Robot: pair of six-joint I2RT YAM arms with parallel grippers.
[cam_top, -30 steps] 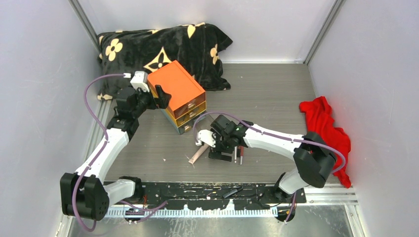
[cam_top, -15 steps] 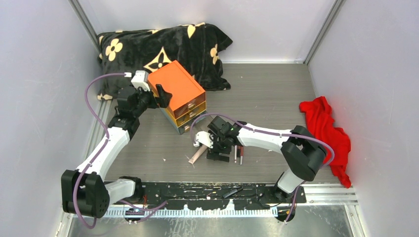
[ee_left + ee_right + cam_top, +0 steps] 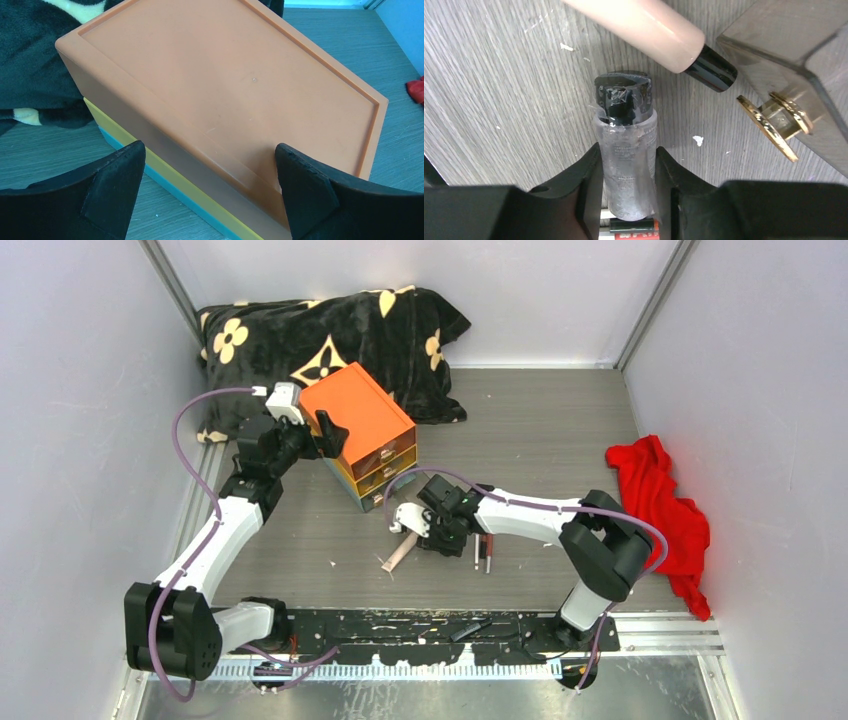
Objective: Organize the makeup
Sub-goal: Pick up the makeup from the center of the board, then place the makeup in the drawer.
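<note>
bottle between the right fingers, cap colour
Black cap on the clear bottle, best in the right wrist view.

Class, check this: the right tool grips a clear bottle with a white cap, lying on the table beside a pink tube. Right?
No: the cap is black, not white, as the right wrist view shows. The right tool does grip the clear bottle, lying on the table beside the pink tube.

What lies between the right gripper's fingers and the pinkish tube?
A small clear bottle with a black cap, seen in the right wrist view. The fingers press its sides, and its cap ends just short of the pinkish tube.
</note>
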